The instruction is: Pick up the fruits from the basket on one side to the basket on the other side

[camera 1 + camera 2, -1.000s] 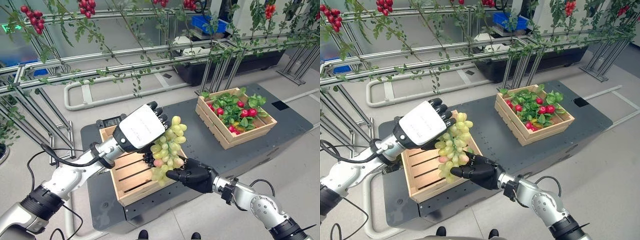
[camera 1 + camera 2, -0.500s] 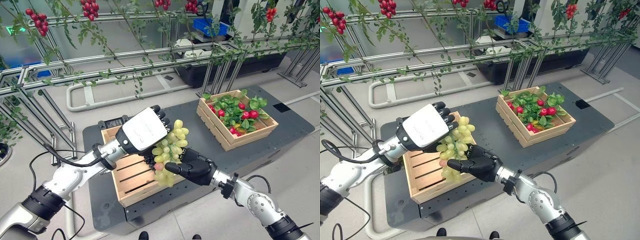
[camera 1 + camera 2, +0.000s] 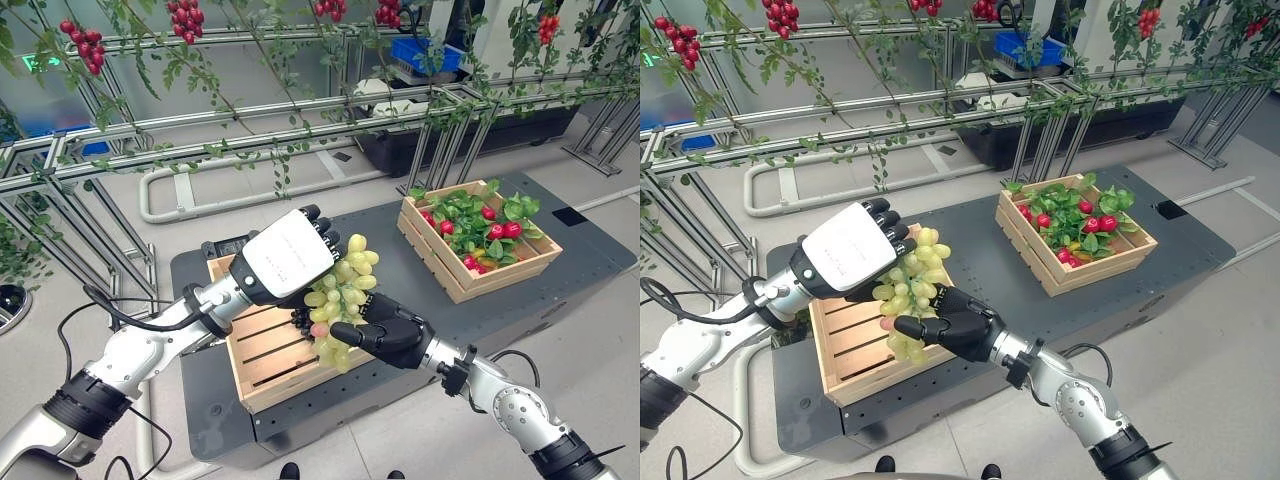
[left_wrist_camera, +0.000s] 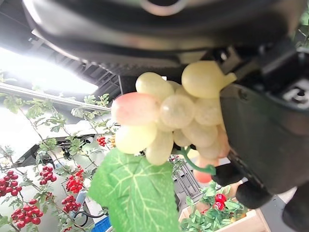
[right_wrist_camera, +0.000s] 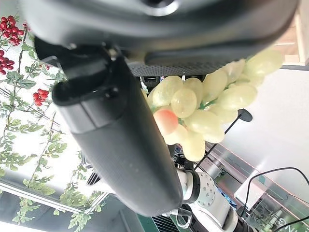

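We see our left hand [image 3: 285, 258], back turned up, with its fingers curled round the top of the green grape bunch [image 3: 338, 295], which hangs just above the near crate [image 3: 252, 352]. Our right hand [image 3: 395, 332] reaches in from the crate's right side, its fingers spread open against the bunch's lower half. The far crate [image 3: 480, 277] of red fruit and leaves sits well apart, to the near crate's right.

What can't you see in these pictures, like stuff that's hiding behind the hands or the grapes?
- Left hand: in the left eye view its white back hides the fingers' grip on the grapes.
- Near crate: the grapes and right hand cover part of its slatted floor, so fruit there cannot be ruled out.
- Far crate: leaves bury most of the fruit, too small to count.
- Right wrist view: the hand's dark bulk blocks the bunch's top.
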Robot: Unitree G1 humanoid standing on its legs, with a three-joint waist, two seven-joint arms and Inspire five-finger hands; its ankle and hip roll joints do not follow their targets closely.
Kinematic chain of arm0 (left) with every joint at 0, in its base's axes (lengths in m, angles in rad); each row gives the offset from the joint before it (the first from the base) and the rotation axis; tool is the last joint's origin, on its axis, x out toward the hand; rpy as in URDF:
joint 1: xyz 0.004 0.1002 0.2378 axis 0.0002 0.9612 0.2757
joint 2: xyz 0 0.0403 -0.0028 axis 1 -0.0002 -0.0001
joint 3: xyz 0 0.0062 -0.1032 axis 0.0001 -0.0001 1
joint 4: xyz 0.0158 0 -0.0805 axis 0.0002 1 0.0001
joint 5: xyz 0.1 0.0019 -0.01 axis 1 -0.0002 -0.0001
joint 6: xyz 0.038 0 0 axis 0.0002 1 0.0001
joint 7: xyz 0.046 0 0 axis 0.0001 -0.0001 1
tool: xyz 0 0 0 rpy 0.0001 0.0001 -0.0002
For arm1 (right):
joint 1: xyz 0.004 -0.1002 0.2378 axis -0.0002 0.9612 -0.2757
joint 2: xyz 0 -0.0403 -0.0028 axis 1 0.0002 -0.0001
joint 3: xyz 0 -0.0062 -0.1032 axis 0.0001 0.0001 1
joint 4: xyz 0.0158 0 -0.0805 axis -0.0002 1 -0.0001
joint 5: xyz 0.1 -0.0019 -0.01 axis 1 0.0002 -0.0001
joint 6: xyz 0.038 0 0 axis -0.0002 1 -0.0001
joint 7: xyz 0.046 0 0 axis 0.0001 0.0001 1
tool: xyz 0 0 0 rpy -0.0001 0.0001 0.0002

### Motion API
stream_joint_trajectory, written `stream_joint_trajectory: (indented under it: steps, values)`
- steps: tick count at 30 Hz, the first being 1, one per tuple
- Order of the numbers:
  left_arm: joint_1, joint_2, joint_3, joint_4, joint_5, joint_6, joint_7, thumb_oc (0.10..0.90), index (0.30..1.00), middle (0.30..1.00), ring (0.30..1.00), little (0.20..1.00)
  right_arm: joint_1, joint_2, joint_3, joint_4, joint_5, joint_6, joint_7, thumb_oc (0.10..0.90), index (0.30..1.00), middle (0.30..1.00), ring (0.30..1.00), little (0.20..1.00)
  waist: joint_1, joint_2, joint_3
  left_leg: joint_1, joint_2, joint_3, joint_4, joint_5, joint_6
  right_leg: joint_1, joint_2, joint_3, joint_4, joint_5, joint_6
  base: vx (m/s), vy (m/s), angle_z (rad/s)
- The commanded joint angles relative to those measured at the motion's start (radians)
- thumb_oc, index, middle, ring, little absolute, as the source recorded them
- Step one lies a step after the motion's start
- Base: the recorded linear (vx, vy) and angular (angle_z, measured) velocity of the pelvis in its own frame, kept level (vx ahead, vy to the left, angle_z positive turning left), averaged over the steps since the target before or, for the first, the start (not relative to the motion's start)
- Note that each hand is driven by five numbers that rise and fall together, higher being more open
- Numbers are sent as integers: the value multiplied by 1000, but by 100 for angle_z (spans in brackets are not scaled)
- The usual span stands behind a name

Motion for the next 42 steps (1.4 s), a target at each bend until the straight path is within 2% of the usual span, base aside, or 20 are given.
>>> stream_joint_trajectory:
  steps: [1,7,8,9,10,11,31,32,33,34,42]
  values:
    - [-106,-36,27,-4,-55,49,48,400,300,300,300,300,-86,45,46,-95,51,20,157,400,300,300,300,300,3,-3,-67,60,-37,41,9,-124,14,13,-39,11,16,-39,43,0,0,0]
    - [-104,-35,13,-19,-55,65,38,400,300,300,300,300,-76,29,63,-73,47,53,115,400,300,300,300,300,1,-4,-65,60,-36,41,9,-121,14,14,-39,13,14,-36,43,0,0,0]
    - [-104,-34,9,-20,-56,69,43,400,300,300,300,300,-76,30,65,-68,59,57,102,411,316,316,316,316,0,-4,-64,60,-36,40,9,-121,15,14,-38,14,13,-35,42,0,0,0]
    - [-104,-34,7,-19,-56,70,47,400,300,300,300,300,-75,30,66,-66,65,58,97,475,413,413,413,413,0,-4,-64,60,-36,40,9,-121,14,15,-38,14,12,-35,42,0,0,0]
    - [-104,-35,7,-19,-55,69,47,400,300,300,300,300,-74,30,66,-65,66,58,96,508,462,462,462,462,0,-4,-64,61,-36,40,9,-121,14,15,-39,14,12,-35,43,0,0,0]
    - [-103,-39,6,-21,-53,70,47,400,300,300,300,300,-74,35,68,-59,74,57,92,800,900,900,900,900,0,-4,-64,62,-36,39,9,-121,15,16,-39,14,12,-35,42,0,0,0]
    - [-112,-49,18,-49,-60,73,34,400,300,300,300,300,-62,70,84,-35,107,105,63,800,900,900,900,900,1,0,-74,60,-40,35,9,-123,16,16,-43,14,12,-34,45,0,0,0]
    - [-116,-51,14,-46,-61,73,34,400,300,300,300,300,-63,71,84,-35,111,105,60,568,552,552,552,552,1,0,-74,59,-41,34,9,-123,16,16,-43,15,12,-34,45,0,0,0]
    - [-117,-52,12,-47,-62,75,33,400,300,300,300,300,-64,71,84,-36,113,102,58,497,446,446,446,446,1,0,-74,59,-41,34,9,-123,16,16,-44,15,12,-34,45,0,0,0]
    - [-118,-53,10,-47,-62,76,32,400,300,300,300,300,-66,72,86,-36,115,99,55,400,300,300,300,300,2,-1,-74,59,-41,33,9,-123,16,16,-44,16,11,-33,45,0,0,0]
    - [-113,-56,16,-46,-66,61,27,400,300,300,300,300,-64,82,86,-30,111,87,62,400,300,300,300,300,2,-1,-75,60,-42,34,9,-124,19,16,-45,17,11,-32,46,0,0,0]
